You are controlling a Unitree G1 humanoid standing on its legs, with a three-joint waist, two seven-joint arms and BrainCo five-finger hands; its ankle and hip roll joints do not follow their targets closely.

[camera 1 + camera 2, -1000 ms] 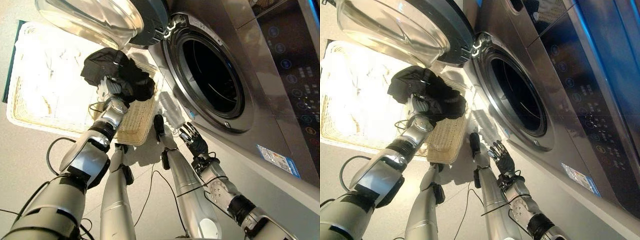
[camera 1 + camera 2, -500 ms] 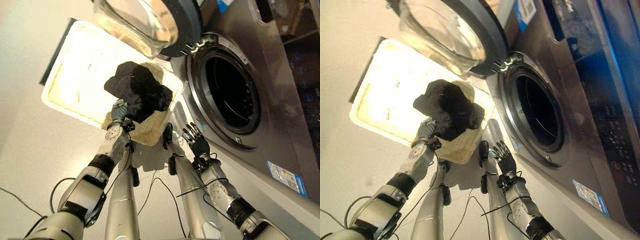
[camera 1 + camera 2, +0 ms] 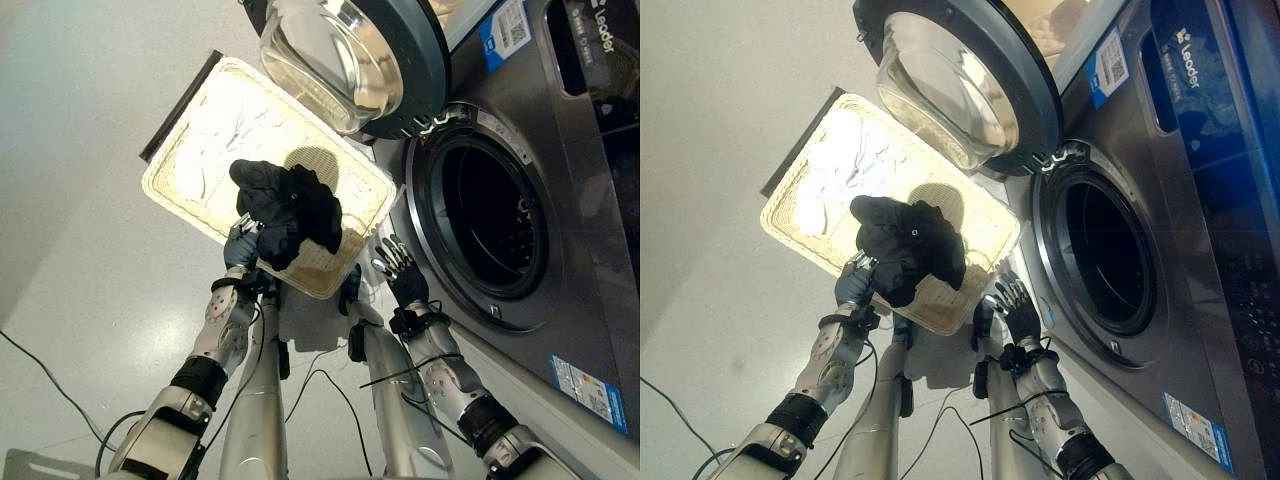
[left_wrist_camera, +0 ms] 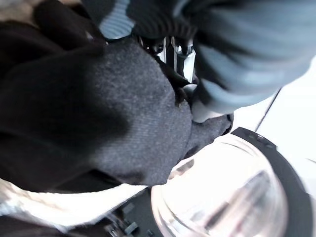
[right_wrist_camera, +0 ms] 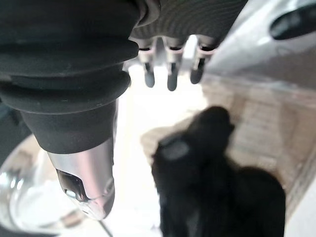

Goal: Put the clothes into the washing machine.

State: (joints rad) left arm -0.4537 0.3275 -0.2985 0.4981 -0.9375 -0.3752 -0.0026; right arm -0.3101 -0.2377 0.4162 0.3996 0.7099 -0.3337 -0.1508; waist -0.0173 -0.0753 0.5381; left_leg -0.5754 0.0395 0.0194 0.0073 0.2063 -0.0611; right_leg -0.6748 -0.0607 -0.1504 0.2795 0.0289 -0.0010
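A bunched black garment (image 3: 287,209) hangs above the wicker basket (image 3: 190,175), held up by my left hand (image 3: 241,245), whose fingers are curled into the cloth. The left wrist view shows the dark fabric (image 4: 94,113) right against the hand. My right hand (image 3: 400,275) is open, fingers spread, low beside the washing machine's round opening (image 3: 490,232), holding nothing. The right wrist view shows its straight fingers (image 5: 169,74) with the black garment (image 5: 217,182) beyond them. The machine's glass door (image 3: 350,60) stands swung open above the basket.
White laundry (image 3: 215,140) lies in the far part of the basket. The grey front of the washing machine (image 3: 560,320) fills the right side. Bare pale floor (image 3: 80,300) lies to the left of the basket.
The camera view has shifted. My left hand has lifted the black garment higher off the basket. The right hand has kept its open pose near the drum opening.
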